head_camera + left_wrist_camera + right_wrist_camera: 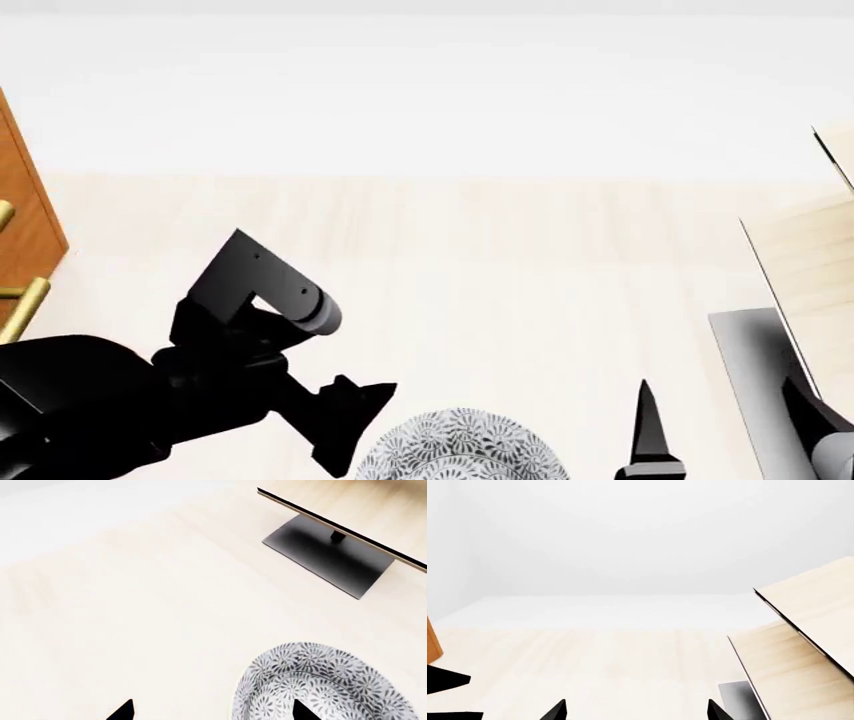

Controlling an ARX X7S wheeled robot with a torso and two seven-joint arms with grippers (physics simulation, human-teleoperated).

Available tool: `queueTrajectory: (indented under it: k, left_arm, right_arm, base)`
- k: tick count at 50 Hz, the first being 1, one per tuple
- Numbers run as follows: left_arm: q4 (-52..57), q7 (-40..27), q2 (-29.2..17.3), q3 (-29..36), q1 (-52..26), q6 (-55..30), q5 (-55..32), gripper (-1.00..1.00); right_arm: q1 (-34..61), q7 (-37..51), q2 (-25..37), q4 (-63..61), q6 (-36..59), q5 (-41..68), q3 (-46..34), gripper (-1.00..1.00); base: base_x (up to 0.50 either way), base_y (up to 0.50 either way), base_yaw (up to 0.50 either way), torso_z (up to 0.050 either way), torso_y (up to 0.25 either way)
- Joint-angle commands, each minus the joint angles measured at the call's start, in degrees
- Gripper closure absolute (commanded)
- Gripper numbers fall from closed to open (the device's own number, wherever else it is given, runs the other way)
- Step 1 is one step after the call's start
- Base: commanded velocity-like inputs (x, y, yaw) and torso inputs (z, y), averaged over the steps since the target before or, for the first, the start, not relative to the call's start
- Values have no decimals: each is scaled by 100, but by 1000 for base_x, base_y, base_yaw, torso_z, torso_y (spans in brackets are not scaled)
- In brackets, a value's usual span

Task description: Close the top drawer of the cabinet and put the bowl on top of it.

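At the far left of our head view we see the cabinet (pixel 30 215), only its orange-brown edge and brass bar handles in frame; whether the top drawer is shut we cannot tell. Our left hand (pixel 350 420) hangs just beside the bowl (pixel 461 448), which sits on the pale counter (pixel 507 280) at the near edge. In the left wrist view the fingers (pixel 123 711) stand wide, one tip over the bowl (pixel 320 682). Our right hand (pixel 635 711) is spread wide too, holding nothing. Farthest right stands the light-wood shelf (pixel 801 270) on its black base (pixel 330 555).
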Motion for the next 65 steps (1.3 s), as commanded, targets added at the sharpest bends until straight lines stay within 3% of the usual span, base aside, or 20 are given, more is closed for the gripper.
queueTrajectory:
  k: [1,14,65]
  left_arm:
    - [-396,171,267,6,25,328,136,-100]
    - [-1137,426,538,38,5,642,143,-100]
    - [-2369,693,920,665,416,1687,636,-100]
  right_arm:
    - [-22,-123,-53,25,-9,-67,67,-100]
    - [-137,-237,-82,134,-130,-218,35,-100]
    - [-268,-316,-87,223,-332,-412,-55,-100]
  base:
    - [0,0,0,0,0]
    - [0,0,0,0,0]
    - [0,0,0,0,0]
